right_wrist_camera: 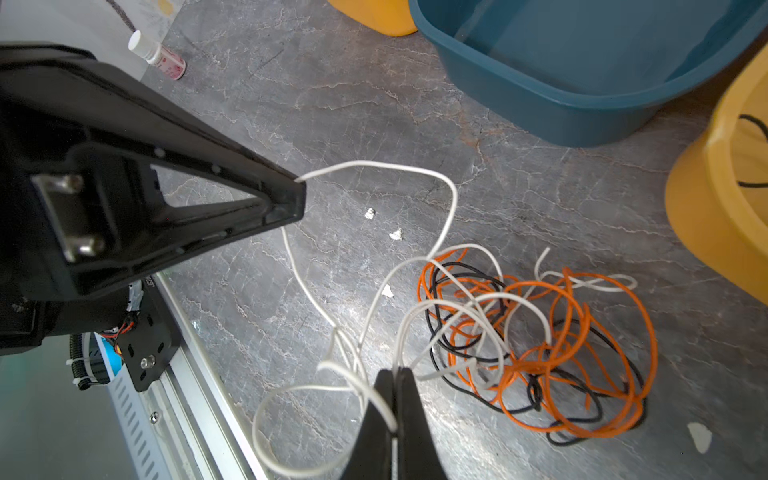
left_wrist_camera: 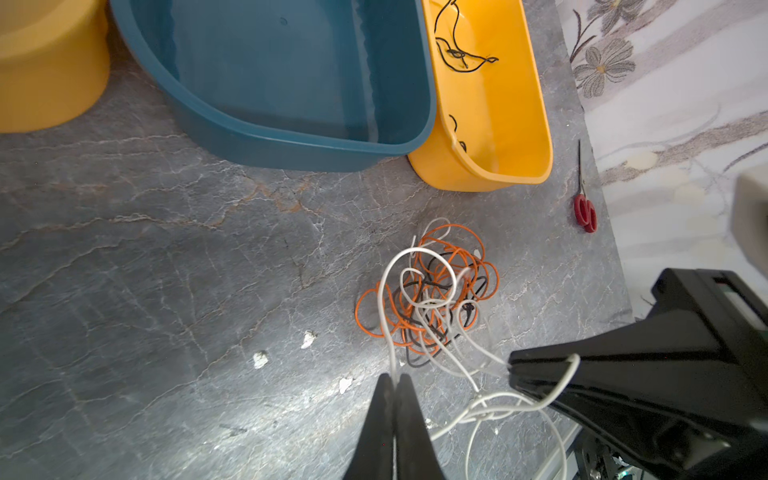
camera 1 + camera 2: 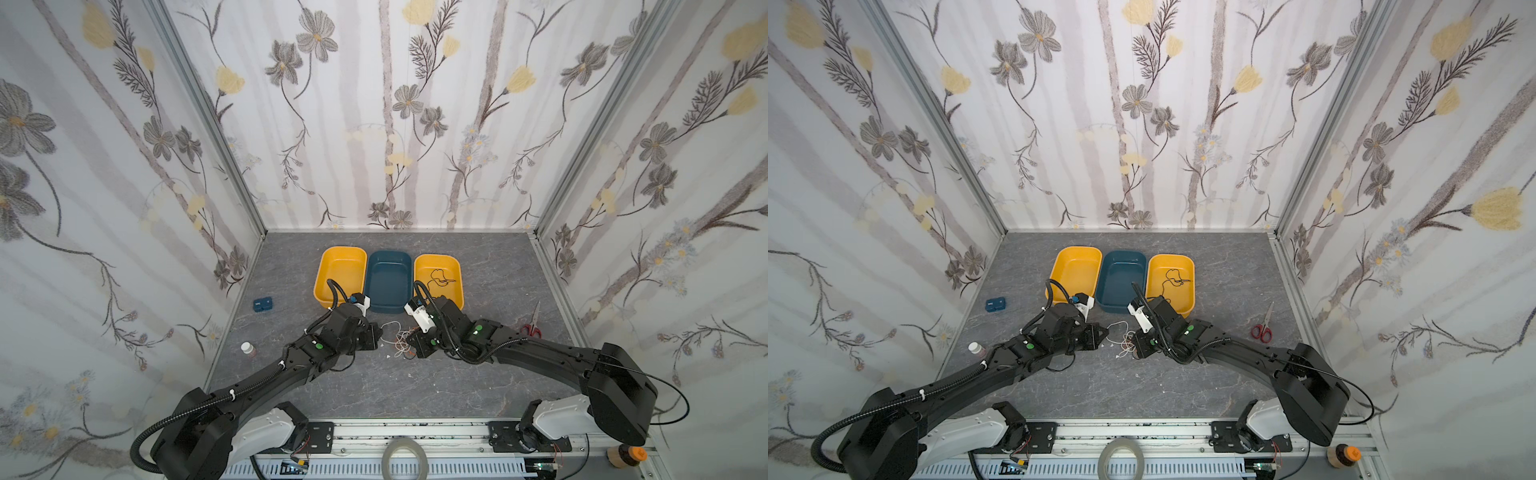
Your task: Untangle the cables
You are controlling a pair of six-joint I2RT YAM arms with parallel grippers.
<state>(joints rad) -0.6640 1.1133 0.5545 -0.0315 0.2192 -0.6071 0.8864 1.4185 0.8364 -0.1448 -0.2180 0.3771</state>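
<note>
A tangle of orange, white and black cables [image 3: 401, 337] [image 3: 1124, 340] lies on the grey table in front of the trays, between my two grippers. My left gripper [image 2: 394, 376] [image 3: 380, 329] is shut on a white cable [image 2: 384, 307] that runs up into the tangle [image 2: 432, 291]. My right gripper [image 1: 395, 370] [image 3: 409, 340] is shut on a white cable strand too, and white loops [image 1: 374, 164] stretch from the left gripper's tip to the tangle [image 1: 540, 332]. One black cable [image 3: 441, 277] [image 2: 457, 54] lies apart in the right yellow tray [image 3: 458, 266].
Three trays stand in a row behind the tangle: a yellow tray [image 3: 338, 252], a blue tray [image 3: 387, 254] and the right yellow one. Red scissors [image 3: 532, 326] lie at the right, a small bottle [image 3: 248, 349] and a blue box [image 3: 262, 304] at the left, and a tape roll [image 3: 405, 457] on the front rail.
</note>
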